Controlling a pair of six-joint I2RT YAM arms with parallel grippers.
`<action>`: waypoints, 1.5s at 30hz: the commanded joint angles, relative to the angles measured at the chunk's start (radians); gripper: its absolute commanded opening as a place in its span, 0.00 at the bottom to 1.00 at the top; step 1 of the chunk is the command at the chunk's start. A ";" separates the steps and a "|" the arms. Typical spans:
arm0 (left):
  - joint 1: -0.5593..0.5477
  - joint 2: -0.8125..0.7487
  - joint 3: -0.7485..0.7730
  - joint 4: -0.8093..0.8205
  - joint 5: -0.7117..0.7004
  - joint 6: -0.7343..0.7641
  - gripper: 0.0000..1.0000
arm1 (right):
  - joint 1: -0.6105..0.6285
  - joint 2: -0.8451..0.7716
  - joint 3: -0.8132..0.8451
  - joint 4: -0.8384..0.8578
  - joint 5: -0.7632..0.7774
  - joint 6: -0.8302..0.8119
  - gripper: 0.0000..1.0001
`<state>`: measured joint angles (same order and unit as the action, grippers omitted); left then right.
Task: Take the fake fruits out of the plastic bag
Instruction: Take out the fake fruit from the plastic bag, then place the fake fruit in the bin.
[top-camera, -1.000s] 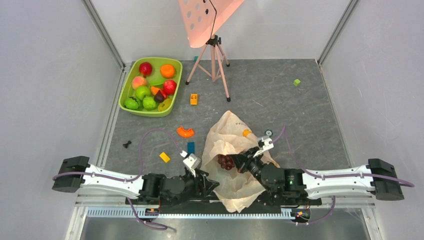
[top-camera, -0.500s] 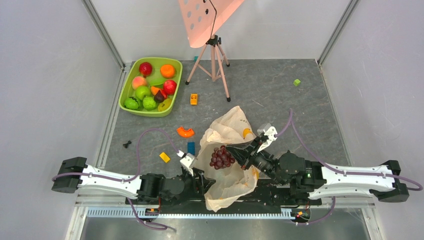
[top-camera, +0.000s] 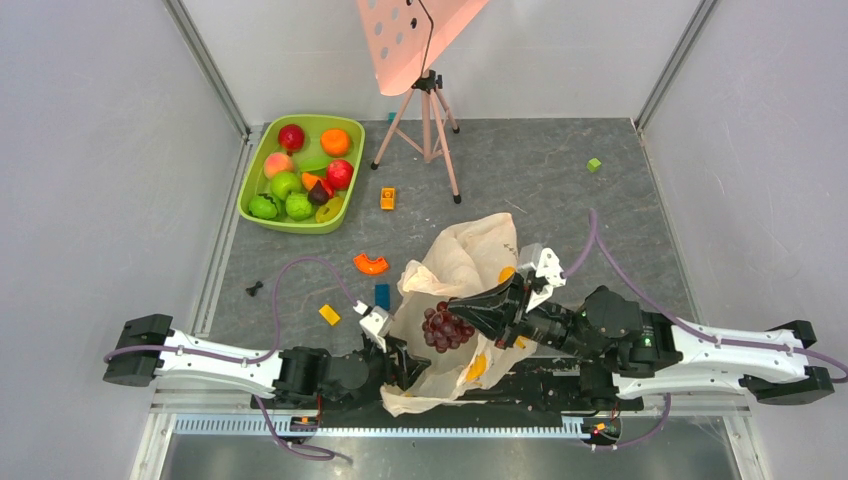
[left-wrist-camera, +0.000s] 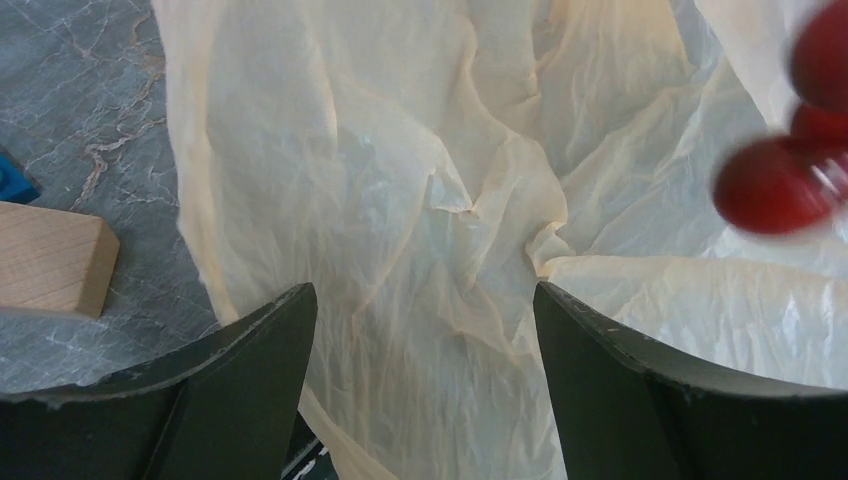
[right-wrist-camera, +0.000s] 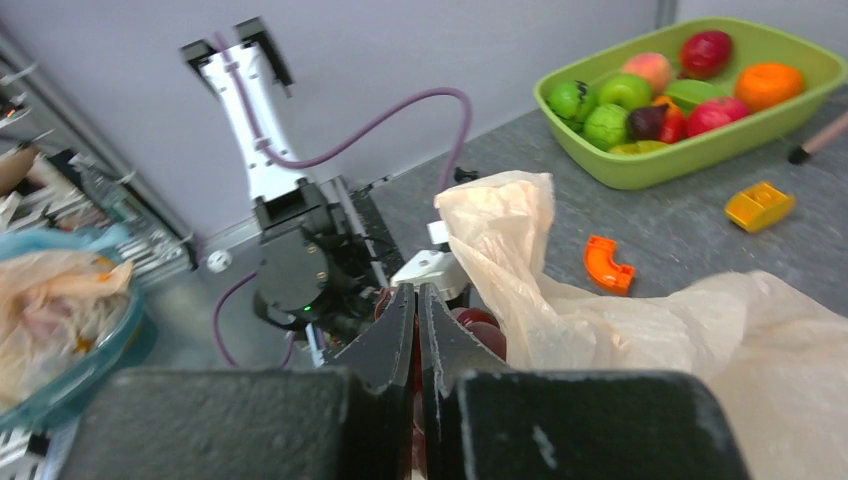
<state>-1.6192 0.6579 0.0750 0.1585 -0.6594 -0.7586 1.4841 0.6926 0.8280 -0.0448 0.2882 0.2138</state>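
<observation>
Since a second ago your right arm has risen well up over the bag (top-camera: 468, 262), and its gripper has turned. Your left arm has barely shifted.

- Right gripper (top-camera: 462, 313): fingers pressed together, no gap showing from its own wrist camera. The grape bunch (top-camera: 445, 327) hangs at the fingertips, clamped, it seems, by the stem, which is too thin to make out.
- Grape bunch: above the bag's near-left part, clear of the folds. The left wrist camera catches it as blurred red globes over the plastic.
- Left gripper (left-wrist-camera: 420, 300): fingers wide apart, holding nothing. It sits at the bag's near-left edge with crumpled plastic lying between and under the fingers.
- Bag: draped across the near middle of the table, partly under your right arm.
- Other fruits (top-camera: 300, 180): in the green tub (top-camera: 249, 190), well apart from the bag, far-left of it.
- Orange arc piece (top-camera: 370, 264) just left of the bag, with a blue block (top-camera: 382, 295) nearer the bag's left edge.
</observation>
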 joint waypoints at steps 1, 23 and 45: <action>-0.006 -0.011 0.020 0.015 -0.052 -0.018 0.86 | 0.005 0.043 0.109 -0.046 -0.168 -0.067 0.00; -0.006 -0.067 -0.075 0.045 -0.068 -0.168 0.87 | -0.141 0.563 0.595 -0.132 0.027 -0.205 0.00; -0.006 -0.274 0.293 -0.282 -0.097 0.314 0.96 | -0.439 0.667 0.660 -0.174 -0.099 -0.324 0.00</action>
<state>-1.6192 0.3908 0.2573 -0.0708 -0.6910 -0.6659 1.0672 1.4647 1.5261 -0.2787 0.2611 -0.0795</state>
